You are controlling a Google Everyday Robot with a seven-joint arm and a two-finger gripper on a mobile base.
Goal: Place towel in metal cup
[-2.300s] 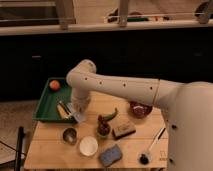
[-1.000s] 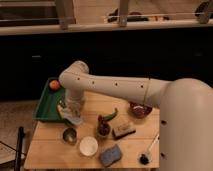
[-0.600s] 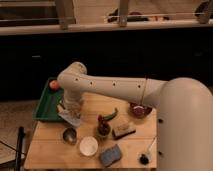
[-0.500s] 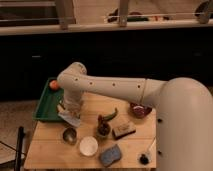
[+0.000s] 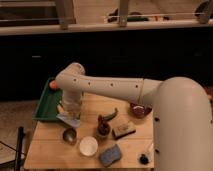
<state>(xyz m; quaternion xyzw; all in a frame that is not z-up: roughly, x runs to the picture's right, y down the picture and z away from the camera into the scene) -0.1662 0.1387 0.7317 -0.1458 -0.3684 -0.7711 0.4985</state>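
Note:
My gripper (image 5: 70,112) hangs at the tray's right edge, at the left of the wooden table (image 5: 50,152). It is shut on a pale towel (image 5: 69,120), which dangles below it. The metal cup (image 5: 69,135) stands upright on the table just under the towel's lower edge. I cannot tell whether towel and cup touch. The white arm runs from the gripper to the right and hides part of the table's back.
A green tray (image 5: 44,104) lies at the left with an orange (image 5: 53,85) at its far end. On the table are a white bowl (image 5: 88,146), a blue sponge (image 5: 110,155), a brown block (image 5: 123,130), a green pepper (image 5: 111,114), a dark cup (image 5: 102,130), a red bowl (image 5: 140,109) and a black brush (image 5: 145,158).
The gripper has carried the towel from over the tray down toward the metal cup. In the last half second it has barely moved.

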